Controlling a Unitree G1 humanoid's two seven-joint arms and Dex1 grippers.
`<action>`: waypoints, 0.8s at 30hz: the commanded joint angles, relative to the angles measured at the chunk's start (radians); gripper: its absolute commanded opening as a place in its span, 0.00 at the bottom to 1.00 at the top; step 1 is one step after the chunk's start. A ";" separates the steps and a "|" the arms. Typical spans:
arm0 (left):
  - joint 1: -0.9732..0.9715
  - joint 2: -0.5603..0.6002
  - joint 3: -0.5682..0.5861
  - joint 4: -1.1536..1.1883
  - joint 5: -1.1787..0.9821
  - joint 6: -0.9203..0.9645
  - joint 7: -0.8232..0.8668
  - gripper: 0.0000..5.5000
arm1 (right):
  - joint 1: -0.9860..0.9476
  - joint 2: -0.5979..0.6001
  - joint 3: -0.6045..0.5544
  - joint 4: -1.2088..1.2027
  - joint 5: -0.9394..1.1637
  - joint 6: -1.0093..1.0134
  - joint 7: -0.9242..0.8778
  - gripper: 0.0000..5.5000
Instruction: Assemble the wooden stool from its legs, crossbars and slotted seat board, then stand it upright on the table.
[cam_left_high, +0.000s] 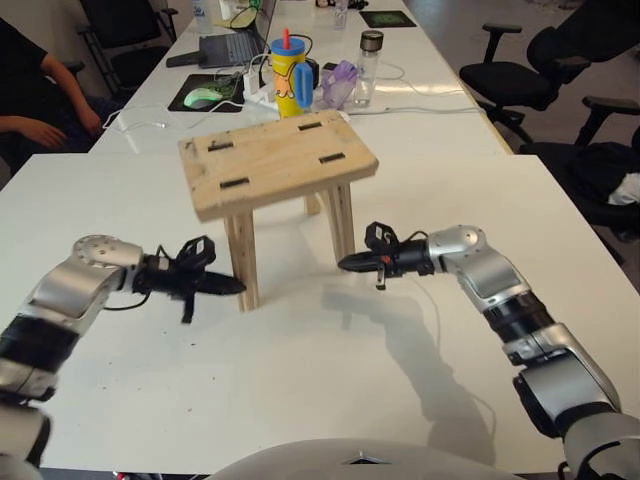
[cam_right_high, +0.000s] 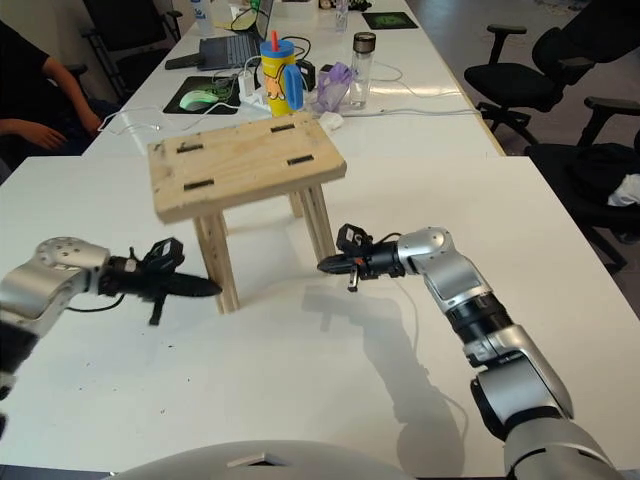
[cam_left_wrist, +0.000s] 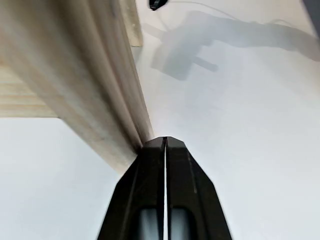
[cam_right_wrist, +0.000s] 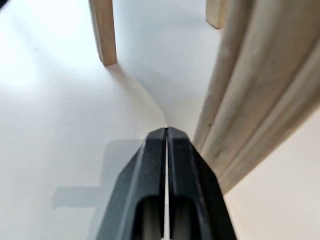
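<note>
The left end effector (cam_left_high: 226, 286) and right end effector (cam_left_high: 350, 264), both pressed together, flank the upright stool (cam_left_high: 275, 160); a careless shove could topple it.

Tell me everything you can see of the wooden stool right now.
The pale, unpainted wooden stool stands upright on the white table, assembled: a thick rectangular seat board with four dark slots, on plank legs whose feet meet the tabletop. The shut left gripper points at its near left leg, the shut right gripper at its near right leg; actual contact cannot be told.
</note>
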 joint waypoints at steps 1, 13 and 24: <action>-0.575 -0.440 0.021 0.882 0.298 -0.260 0.776 0.00 | -0.453 0.288 -0.036 0.719 -0.202 -0.303 -0.545 0.00; -0.214 -0.443 0.188 0.620 0.218 -0.453 0.735 0.00 | -0.309 0.279 -0.198 0.756 -0.120 -0.478 -0.533 0.00; -0.042 -0.666 0.362 0.219 0.051 -0.419 0.725 0.00 | -0.069 0.274 -0.488 0.391 0.091 -0.349 -0.570 0.00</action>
